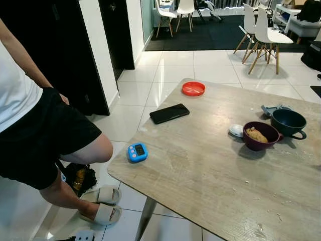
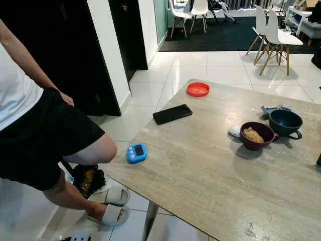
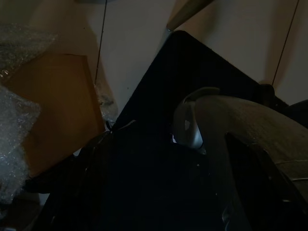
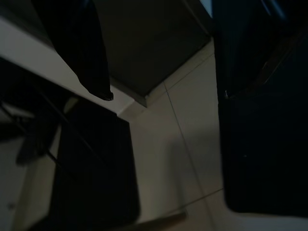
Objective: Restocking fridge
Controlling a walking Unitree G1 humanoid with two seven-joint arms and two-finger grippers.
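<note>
A wooden table (image 1: 210, 170) stands before me. On it, at the right, a purple bowl (image 1: 260, 135) holds a piece of brown food (image 1: 256, 134). A dark teal mug (image 1: 288, 123) stands just behind it, with a small white object (image 1: 236, 130) to the bowl's left. A red lid (image 1: 193, 88) lies at the far edge. On the floor by the person's feet sits a dark bag (image 1: 80, 178) with something amber inside. My right gripper (image 4: 166, 96) hangs open over the floor tiles, holding nothing. My left arm hangs low, its wrist view dark.
A person (image 1: 30, 125) in a white top and black shorts stands close at the left, wearing sandals (image 1: 103, 203). A black phone (image 1: 169, 113) and a blue timer (image 1: 137, 151) lie on the table. White chairs (image 1: 263, 35) stand far back. Brown cardboard (image 3: 57, 110) lies by the left arm.
</note>
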